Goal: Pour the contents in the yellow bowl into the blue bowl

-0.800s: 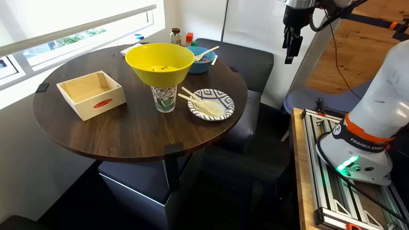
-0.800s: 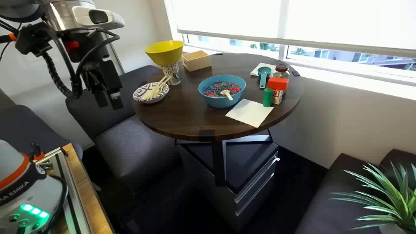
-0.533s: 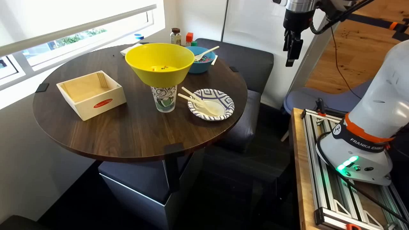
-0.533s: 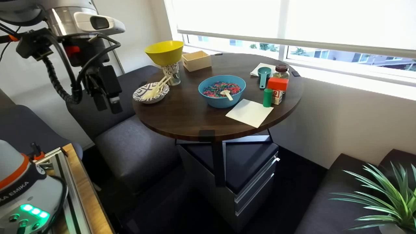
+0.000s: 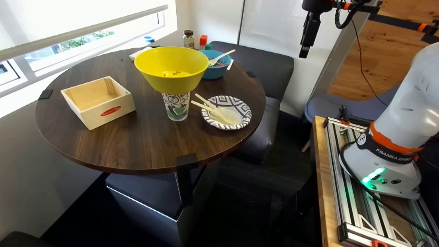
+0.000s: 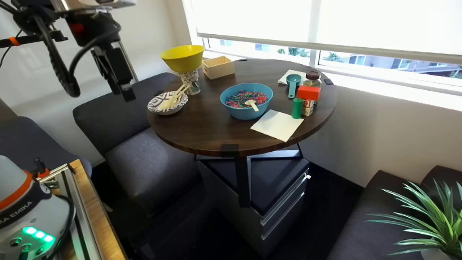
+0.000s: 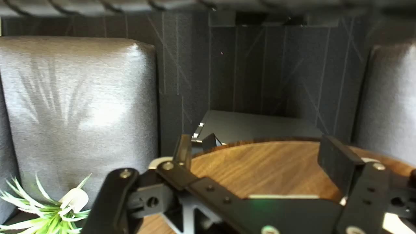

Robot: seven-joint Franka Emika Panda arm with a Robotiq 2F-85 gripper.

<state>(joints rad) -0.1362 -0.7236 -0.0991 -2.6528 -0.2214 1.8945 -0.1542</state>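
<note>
The yellow bowl (image 5: 175, 84) sits on top of a patterned paper cup (image 5: 177, 107), with some small orange and dark pieces at its bottom. It also shows in an exterior view (image 6: 184, 62). The blue bowl (image 6: 245, 114) stands on the table with red and bluish bits and a white spoon (image 6: 251, 104) in it; it is partly hidden behind the yellow bowl in an exterior view (image 5: 214, 72). My gripper (image 7: 258, 151) is open and empty, its fingers wide apart. In both exterior views it hangs in the air off the table's edge (image 5: 303, 51) (image 6: 122, 93), away from both bowls.
A patterned paper plate (image 5: 244, 113) with chopsticks stands beside the cup. A wooden box (image 5: 99, 103) is on the table. A teal scoop (image 6: 293, 81), a brown-lidded jar (image 6: 313, 80), a red-capped box (image 6: 308, 94), a green cylinder (image 6: 297, 108) and a white napkin (image 6: 277, 125) surround the blue bowl.
My gripper has risen and its tilt has changed after a slight dip. The bowls and other table objects have not moved.
</note>
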